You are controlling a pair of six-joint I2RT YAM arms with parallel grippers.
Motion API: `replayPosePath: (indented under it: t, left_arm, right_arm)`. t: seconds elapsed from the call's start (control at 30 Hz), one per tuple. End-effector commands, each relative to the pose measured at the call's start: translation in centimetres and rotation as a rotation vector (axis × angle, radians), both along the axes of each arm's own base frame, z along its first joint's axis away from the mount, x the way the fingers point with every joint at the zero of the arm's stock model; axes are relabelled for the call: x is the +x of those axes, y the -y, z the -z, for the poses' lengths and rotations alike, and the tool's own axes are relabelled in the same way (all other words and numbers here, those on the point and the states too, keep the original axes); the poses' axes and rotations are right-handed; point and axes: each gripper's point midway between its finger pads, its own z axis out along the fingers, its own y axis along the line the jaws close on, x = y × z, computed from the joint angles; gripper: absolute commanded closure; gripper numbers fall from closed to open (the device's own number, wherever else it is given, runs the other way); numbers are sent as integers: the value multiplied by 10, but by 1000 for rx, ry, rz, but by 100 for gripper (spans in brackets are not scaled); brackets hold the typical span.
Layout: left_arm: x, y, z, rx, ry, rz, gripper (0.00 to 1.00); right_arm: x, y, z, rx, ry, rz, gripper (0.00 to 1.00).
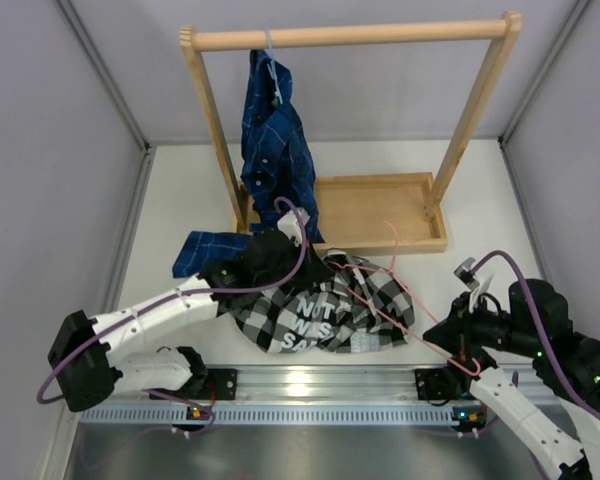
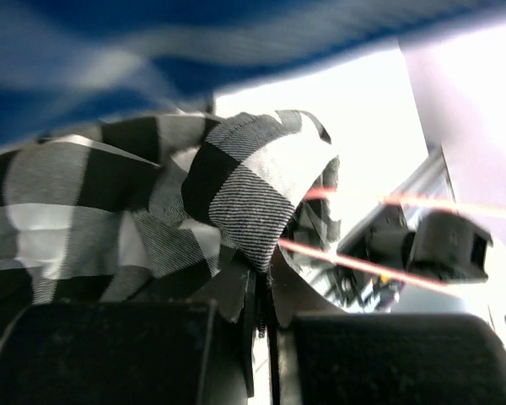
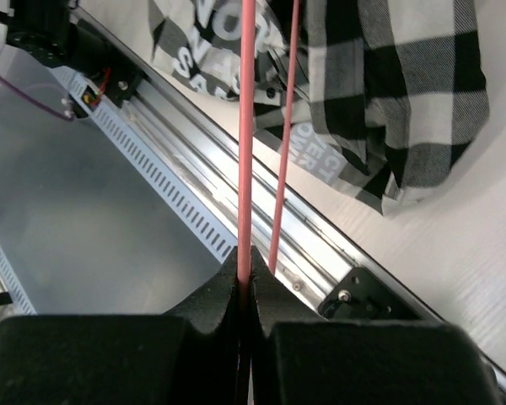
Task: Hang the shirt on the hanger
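Observation:
The black-and-white checked shirt (image 1: 325, 310) with white lettering lies crumpled on the table in front of the rack. My left gripper (image 1: 280, 250) is shut on a fold of it (image 2: 253, 202), lifting that edge. The thin pink wire hanger (image 1: 405, 290) runs from the tray's front across the shirt to my right gripper (image 1: 458, 352). The right gripper is shut on one wire of the hanger (image 3: 245, 126); a second wire (image 3: 284, 135) passes beside it. The hanger's far end lies over or within the shirt's folds; I cannot tell which.
A wooden rack (image 1: 350, 36) stands at the back with a wooden tray base (image 1: 370, 212). A dark blue plaid shirt (image 1: 272, 150) hangs from its bar on a light hanger and trails onto the table at the left (image 1: 205, 250). A metal rail (image 1: 310, 385) runs along the near edge.

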Motion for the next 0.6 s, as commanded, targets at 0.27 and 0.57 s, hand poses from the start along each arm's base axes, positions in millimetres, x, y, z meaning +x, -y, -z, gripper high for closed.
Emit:
replayPosePath:
  t: [0.27,0.57]
  left_arm:
    - [-104,32,-124,-233,219,686,100]
    - [-127,20,-175,-216,361,709,100]
  right_arm:
    - [-24,-50,-53,324,151,-343,100]
    - [-32,-52,-93,496,406,-374,100]
